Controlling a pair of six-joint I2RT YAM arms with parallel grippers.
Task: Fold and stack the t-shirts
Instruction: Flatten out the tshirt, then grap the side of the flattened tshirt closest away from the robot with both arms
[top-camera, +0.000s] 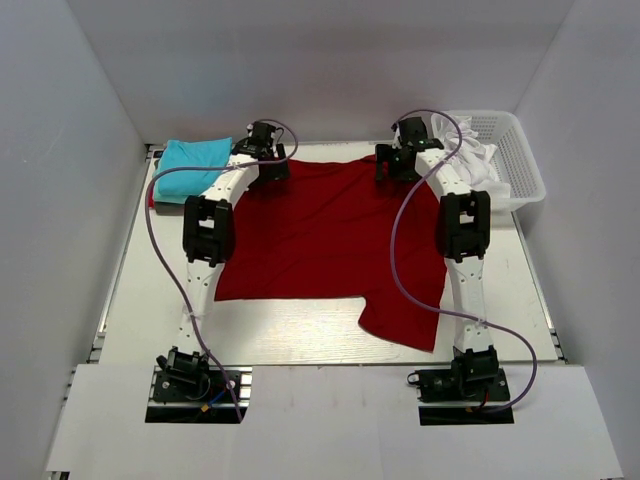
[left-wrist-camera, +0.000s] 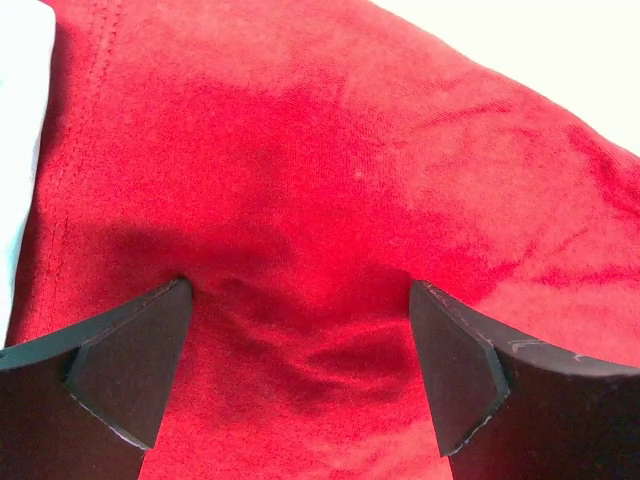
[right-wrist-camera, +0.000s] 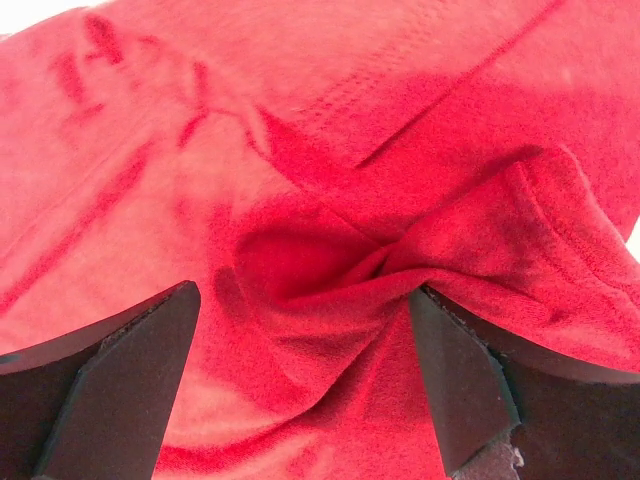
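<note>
Dark red cotton t-shirt (top-camera: 330, 235) lies spread flat on the pale tabletop (top-camera: 300, 345), one sleeve trailing at the near right. Both arms reach to its far edge, which runs left to right between them. The rest of the cloth lies toward the arm bases from both pincers. Left pincer (left-wrist-camera: 300, 288): released, jaws wide, tips pressed on the cloth at the far left corner with only a shallow wrinkle between them. Right pincer (right-wrist-camera: 305, 295): also released, jaws wide, a twisted ridge of hem standing between them and touching one fingertip. Neither has anything clamped. Folded turquoise t-shirt (top-camera: 195, 155) sits just beside the left pincer, at the far left. White plastic mesh basket (top-camera: 525, 165) is at the far right. Judgement: the next move is to close on the far edge and draw it toward the bases, each arm taking its own corner. The left side needs more cloth gathered before it closes.
</note>
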